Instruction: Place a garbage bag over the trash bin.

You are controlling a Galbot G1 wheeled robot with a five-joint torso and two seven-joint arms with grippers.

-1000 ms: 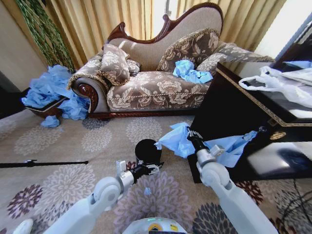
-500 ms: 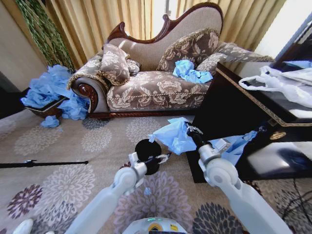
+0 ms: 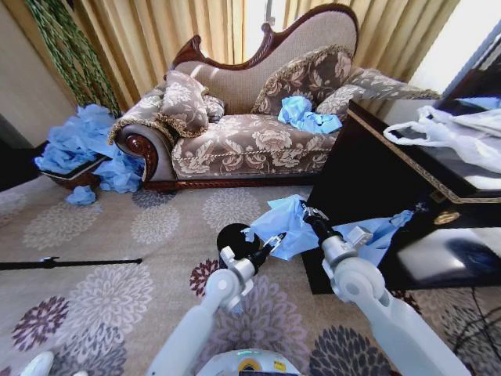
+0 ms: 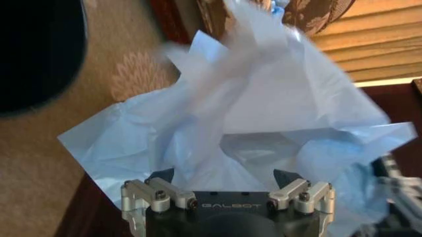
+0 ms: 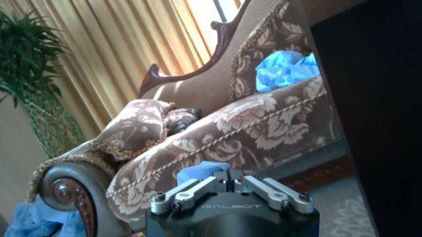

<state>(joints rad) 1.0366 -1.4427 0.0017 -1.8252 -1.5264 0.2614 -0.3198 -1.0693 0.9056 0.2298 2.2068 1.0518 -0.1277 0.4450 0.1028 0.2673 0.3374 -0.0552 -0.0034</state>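
Floral carpet spreads before the brocade sofa point(image 3: 243, 133), and we work just in front of it. Our left gripper point(image 3: 273, 240) — jaws spread wide, empty — reaches just past the black trash bin point(image 3: 232, 237) to the garbage bag point(image 3: 283, 227). That bag hangs right ahead of it, beside the bin, pinched at its upper edge by our right gripper point(image 3: 310, 215), whose fingers are closed on it. We judge the film light, floppy and slippery — best taken by a free edge.

White arms, dark metal hands

Glossy white rounded arm shells; left hand point(image 4: 226, 183) and right hand point(image 5: 229, 176) have black bodies lettered GALBOT, silver screwed finger links.
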